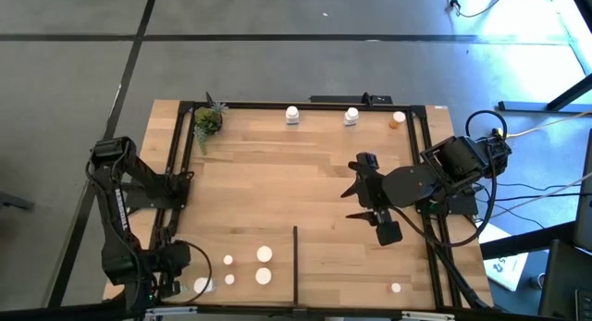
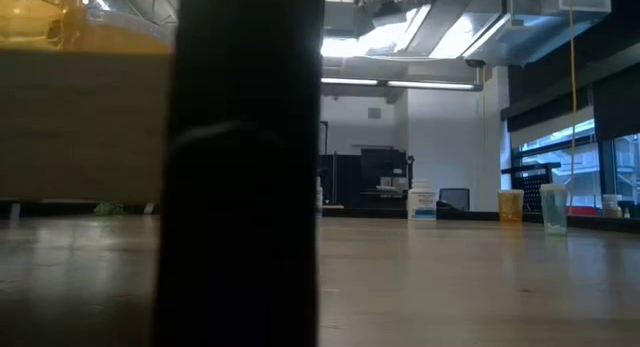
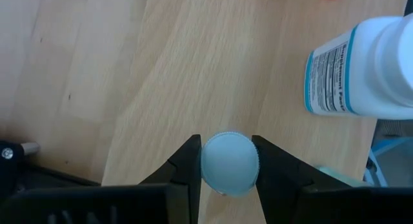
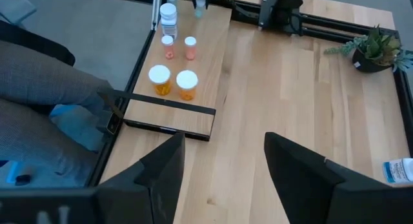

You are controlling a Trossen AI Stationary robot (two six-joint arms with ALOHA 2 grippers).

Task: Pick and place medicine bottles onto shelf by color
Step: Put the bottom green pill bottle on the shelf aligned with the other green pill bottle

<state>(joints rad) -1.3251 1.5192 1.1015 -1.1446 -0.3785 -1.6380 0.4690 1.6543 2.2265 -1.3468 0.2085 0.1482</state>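
The high view shows the whole shelf point(image 1: 305, 187): the left gripper point(image 1: 176, 286) sits at the lower left of the frame over a pale green bottle point(image 1: 202, 285), with four white-capped bottles point(image 1: 265, 254) just to its right, left of the black divider strip point(image 1: 295, 264). The left wrist view shows the grip: the dark fingers point(image 3: 187, 169) press both sides of the pale cap point(image 3: 230, 163), jaws narrowly apart and clamped on it. A large white labelled bottle point(image 3: 361, 72) lies at that frame's upper right. The right gripper point(image 1: 370, 203) hangs right of centre in the high view; in its wrist view its fingers point(image 4: 161, 169) stand wide apart and hold nothing. A dark post point(image 2: 240, 167) blocks much of the low view.
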